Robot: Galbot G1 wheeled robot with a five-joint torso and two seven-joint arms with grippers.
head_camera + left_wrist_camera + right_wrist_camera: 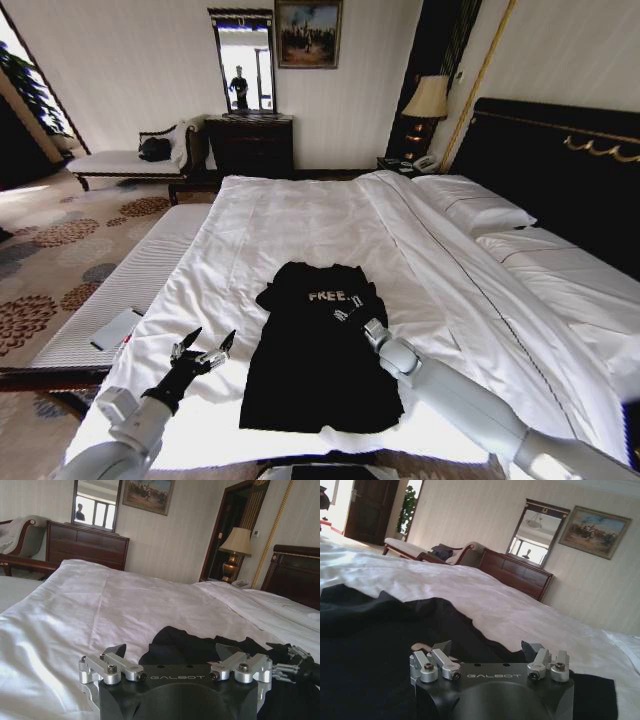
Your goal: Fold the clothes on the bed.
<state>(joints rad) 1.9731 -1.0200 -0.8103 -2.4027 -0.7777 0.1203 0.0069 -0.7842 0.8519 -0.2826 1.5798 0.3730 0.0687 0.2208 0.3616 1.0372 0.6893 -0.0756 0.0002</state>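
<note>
Black T-shirt (320, 355) lies on the white duvet (300, 230) near the foot of the bed (560, 150), chest lettering up, upper part mostly flat, left sleeve still sticking out, lower body spread flat toward you.

Your right claw (349, 315) sits on the shirt just beside the lettering; jaws stand wide in the right wrist view (490, 652), nothing held between them. Your left claw (203, 352) hovers over bare duvet just off the shirt's left edge, jaws also wide (172, 655), empty.

Risks as judged from here:
- Right claw low on soft fabric: if you close there you may pinch several layers, or the duvet with them, and drag the whole shirt instead of one fold
- Left claw is off the garment; closing where it is would most likely catch duvet only
- Black on black: the shirt's edges are hard to read in the wrist views, so a grasp may miss the hem
- Uneven pull from one side would skew the top
</note>
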